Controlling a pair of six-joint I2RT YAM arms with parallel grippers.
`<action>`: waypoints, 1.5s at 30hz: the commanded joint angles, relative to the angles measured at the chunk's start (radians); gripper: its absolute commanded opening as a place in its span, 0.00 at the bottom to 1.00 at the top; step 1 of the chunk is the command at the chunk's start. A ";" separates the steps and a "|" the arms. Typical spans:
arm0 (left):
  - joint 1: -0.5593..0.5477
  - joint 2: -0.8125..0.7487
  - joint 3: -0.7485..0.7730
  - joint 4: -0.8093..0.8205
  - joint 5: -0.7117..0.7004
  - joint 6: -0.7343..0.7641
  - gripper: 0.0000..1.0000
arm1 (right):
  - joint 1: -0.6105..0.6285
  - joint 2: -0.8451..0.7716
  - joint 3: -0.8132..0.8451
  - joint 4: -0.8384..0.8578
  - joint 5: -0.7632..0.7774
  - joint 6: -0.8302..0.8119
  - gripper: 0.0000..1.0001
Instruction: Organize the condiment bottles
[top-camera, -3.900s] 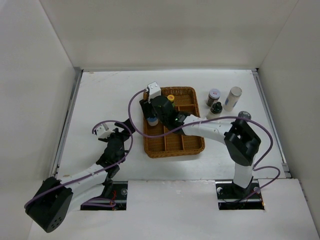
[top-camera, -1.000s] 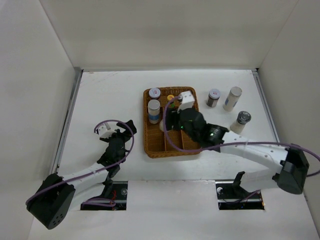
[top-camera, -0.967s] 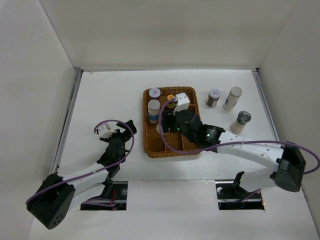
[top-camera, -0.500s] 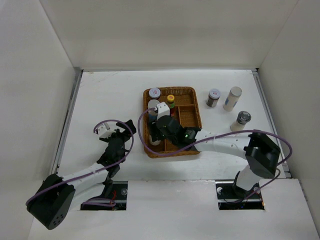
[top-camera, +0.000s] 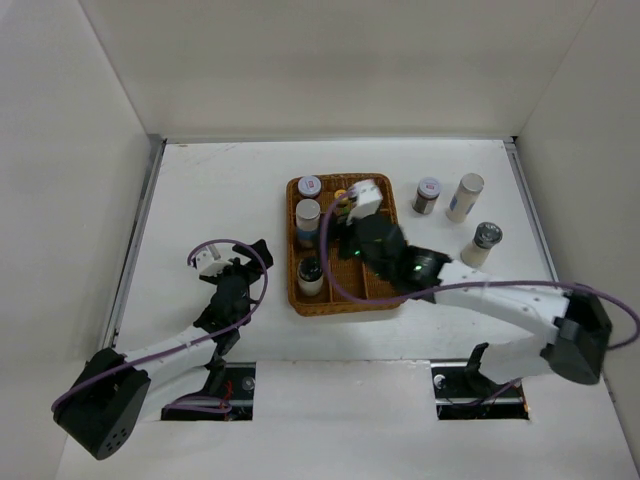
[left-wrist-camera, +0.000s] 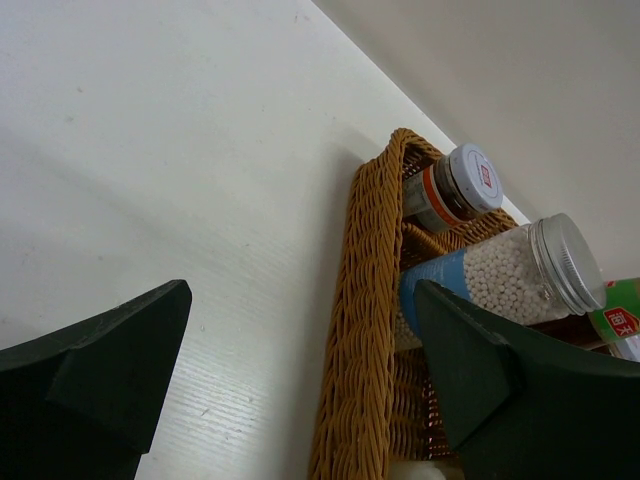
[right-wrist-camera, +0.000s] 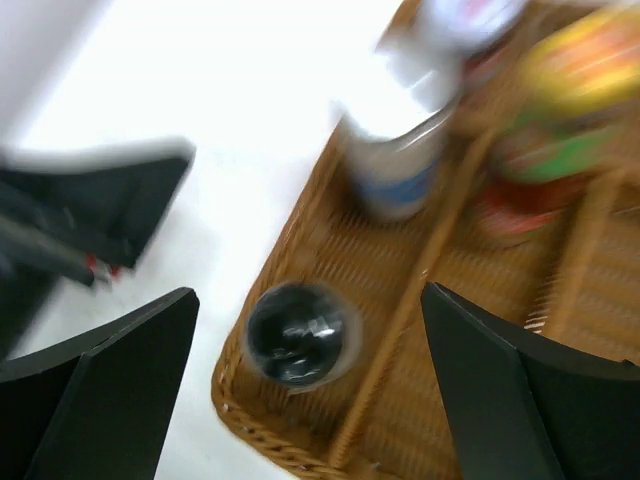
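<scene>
The brown wicker tray (top-camera: 385, 290) holds a silver-lidded jar (top-camera: 310, 185), a white blue-labelled shaker (top-camera: 307, 220), a dark black-capped bottle (top-camera: 310, 272) in its near left compartment, and a yellow-capped sauce bottle (top-camera: 342, 203). My right gripper (top-camera: 347, 238) hovers open and empty above the tray; its wrist view is blurred and shows the black-capped bottle (right-wrist-camera: 300, 333) and the shaker (right-wrist-camera: 400, 170) below the gripper (right-wrist-camera: 310, 390). A short jar (top-camera: 427, 194), a white shaker (top-camera: 464, 196) and a grey-topped grinder (top-camera: 481, 243) stand right of the tray. My left gripper (top-camera: 235, 275) rests open, left of the tray.
The left wrist view shows its gripper (left-wrist-camera: 300, 380) open, the tray's woven rim (left-wrist-camera: 370, 330), the jar (left-wrist-camera: 455, 185) and the shaker (left-wrist-camera: 500, 275) close ahead. White walls enclose the table on three sides.
The right gripper carried the black-capped bottle into the tray's near left compartment, let go of it, and drew back up and to the right. The left arm has not moved.
</scene>
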 joint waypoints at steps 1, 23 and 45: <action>0.001 -0.020 0.005 0.035 0.006 -0.012 0.96 | -0.141 -0.184 -0.048 0.086 0.041 0.006 1.00; -0.012 0.061 0.025 0.047 0.009 -0.012 0.96 | -0.951 0.159 0.143 -0.083 0.130 -0.074 1.00; 0.001 0.084 0.028 0.067 0.024 -0.012 0.96 | -0.758 -0.267 -0.004 0.041 0.219 -0.148 0.54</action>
